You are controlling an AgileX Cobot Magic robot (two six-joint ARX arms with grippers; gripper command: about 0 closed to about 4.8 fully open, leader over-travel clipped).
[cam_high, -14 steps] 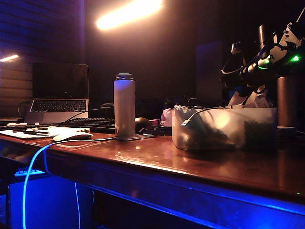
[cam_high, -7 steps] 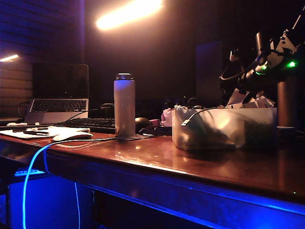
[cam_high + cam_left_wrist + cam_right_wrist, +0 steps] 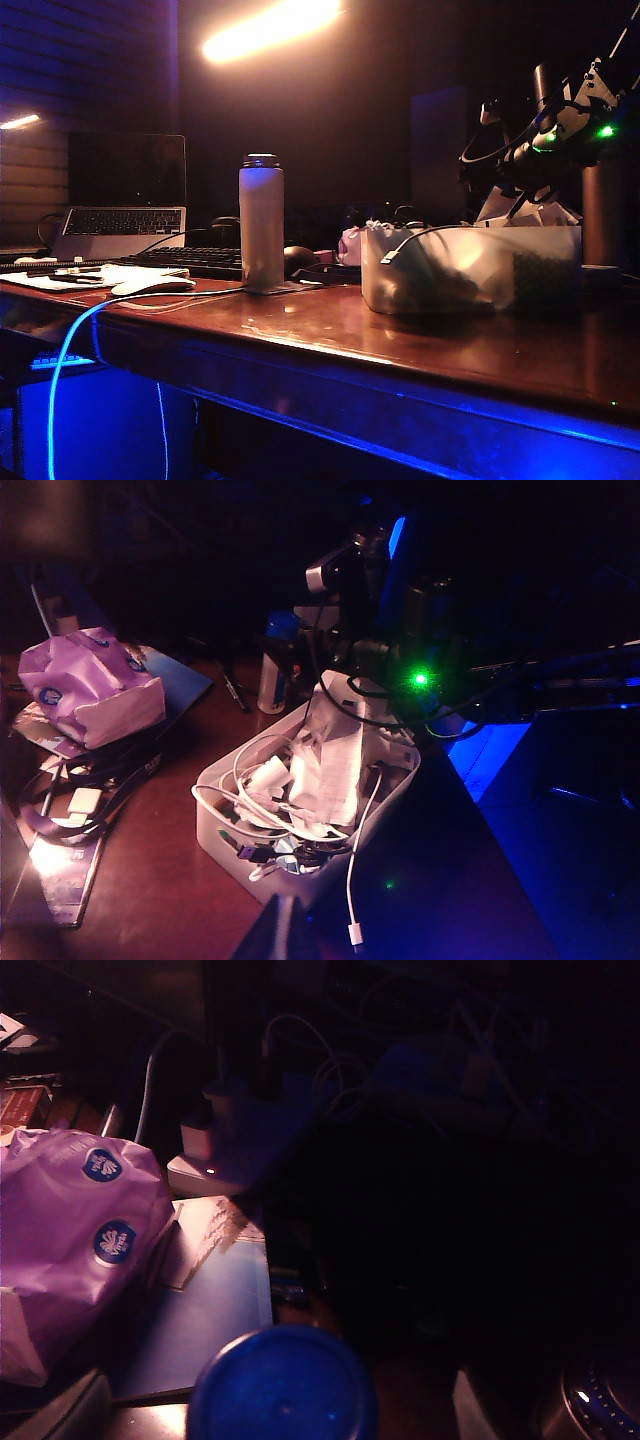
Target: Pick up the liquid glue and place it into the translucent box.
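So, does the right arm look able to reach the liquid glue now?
Probably yes. The right tool is open, and the blue cap of the liquid glue shows between its two sides with nothing over it. The left tool, barely in view, is across the translucent box from it.

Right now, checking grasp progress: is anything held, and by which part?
Nothing by the right gripper: open, straddling the liquid glue's blue cap, gaps either side. The left gripper, before the translucent box, is shut on nothing.
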